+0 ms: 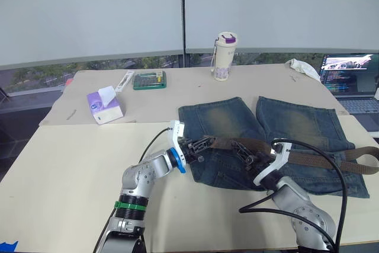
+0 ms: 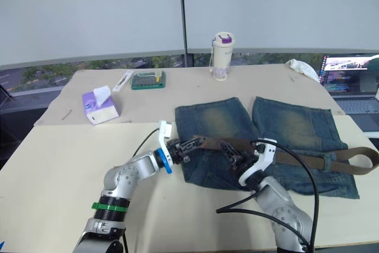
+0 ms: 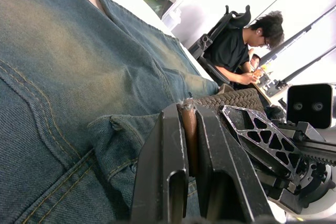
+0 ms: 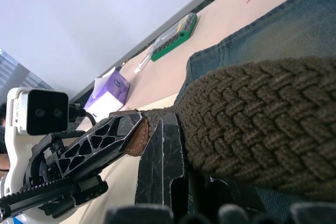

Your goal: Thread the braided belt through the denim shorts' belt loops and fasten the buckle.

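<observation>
You could not see the buckle anywhere: the end of the braided belt near the left gripper was covered by its fingers, and the loop at the far end ran off the picture's right edge. The belt loops on the denim shorts were too small to pick out, so you could not tell whether the belt passed through any. The right gripper hid the waistband under it. The laptop was cut off at the edge.

Braided belt across denim shorts, both grippers at it, jaws seemingly closed
</observation>
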`<action>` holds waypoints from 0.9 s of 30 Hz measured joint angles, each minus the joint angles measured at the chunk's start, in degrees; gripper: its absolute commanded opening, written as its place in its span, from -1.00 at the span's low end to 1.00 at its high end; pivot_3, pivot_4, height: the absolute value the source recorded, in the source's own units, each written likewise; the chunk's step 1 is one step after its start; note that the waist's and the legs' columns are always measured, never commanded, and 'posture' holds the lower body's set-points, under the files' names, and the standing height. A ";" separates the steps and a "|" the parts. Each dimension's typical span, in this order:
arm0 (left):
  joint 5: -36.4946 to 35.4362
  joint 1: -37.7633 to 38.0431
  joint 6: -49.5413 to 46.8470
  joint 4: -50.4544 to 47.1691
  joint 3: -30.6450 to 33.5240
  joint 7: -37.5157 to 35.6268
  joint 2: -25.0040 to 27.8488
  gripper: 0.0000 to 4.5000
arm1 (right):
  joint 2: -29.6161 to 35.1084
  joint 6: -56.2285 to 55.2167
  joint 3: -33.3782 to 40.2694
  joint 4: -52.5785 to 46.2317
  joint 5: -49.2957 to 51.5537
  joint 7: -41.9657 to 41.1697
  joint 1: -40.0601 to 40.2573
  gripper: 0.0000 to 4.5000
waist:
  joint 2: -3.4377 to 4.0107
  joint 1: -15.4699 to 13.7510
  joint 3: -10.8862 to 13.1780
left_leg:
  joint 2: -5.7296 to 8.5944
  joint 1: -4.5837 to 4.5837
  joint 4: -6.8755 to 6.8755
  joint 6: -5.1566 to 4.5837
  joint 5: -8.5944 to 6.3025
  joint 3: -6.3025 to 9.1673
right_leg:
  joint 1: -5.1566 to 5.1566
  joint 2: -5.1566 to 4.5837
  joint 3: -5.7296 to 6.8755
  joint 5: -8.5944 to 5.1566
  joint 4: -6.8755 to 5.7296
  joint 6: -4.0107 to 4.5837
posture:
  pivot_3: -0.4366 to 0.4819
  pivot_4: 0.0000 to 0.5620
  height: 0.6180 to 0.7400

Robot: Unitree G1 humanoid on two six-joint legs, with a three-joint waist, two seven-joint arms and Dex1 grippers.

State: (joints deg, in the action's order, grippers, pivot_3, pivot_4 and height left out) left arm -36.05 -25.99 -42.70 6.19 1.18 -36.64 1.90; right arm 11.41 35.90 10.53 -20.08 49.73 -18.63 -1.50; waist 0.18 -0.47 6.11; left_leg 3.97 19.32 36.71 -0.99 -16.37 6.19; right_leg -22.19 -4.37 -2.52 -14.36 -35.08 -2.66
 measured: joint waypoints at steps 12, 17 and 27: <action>11.19 2.59 14.12 -1.27 -7.37 -7.02 11.09 0.56 | 2.77 5.37 7.62 2.05 5.87 7.88 0.37 -1.00 | 0.04 -0.09 -0.02 | -0.02 0.00 -0.12 0.01 0.01 0.00 | -0.03 -0.03 -0.05 0.01 0.04 0.04 | -0.05 -0.47 1.00; 12.19 2.72 17.48 0.09 -7.43 -10.54 12.65 0.56 | 3.43 7.37 8.25 2.61 7.34 10.12 -0.02 -1.00 | 0.02 -0.30 -0.02 | 0.00 0.00 -0.12 -0.05 0.01 0.01 | 0.05 -0.07 -0.03 0.02 0.09 0.04 | -0.05 -0.47 1.00; 12.65 3.29 18.72 0.96 -7.99 -12.40 12.45 0.56 | 3.68 8.35 9.83 2.28 9.33 13.96 -0.40 -1.00 | 0.01 -0.35 -0.02 | 0.01 0.02 -0.12 -0.07 0.01 0.02 | 0.05 -0.07 -0.01 0.01 0.07 0.03 | -0.05 -0.47 1.00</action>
State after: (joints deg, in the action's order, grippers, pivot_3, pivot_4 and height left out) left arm -23.40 -22.70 -23.98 7.16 -6.81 -49.04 14.35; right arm 15.09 44.25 20.37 -17.80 59.06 -4.67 -1.90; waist 0.19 -0.82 6.09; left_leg 3.98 19.34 36.59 -1.06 -16.35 6.21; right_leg -22.15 -4.45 -2.53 -14.35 -35.01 -2.63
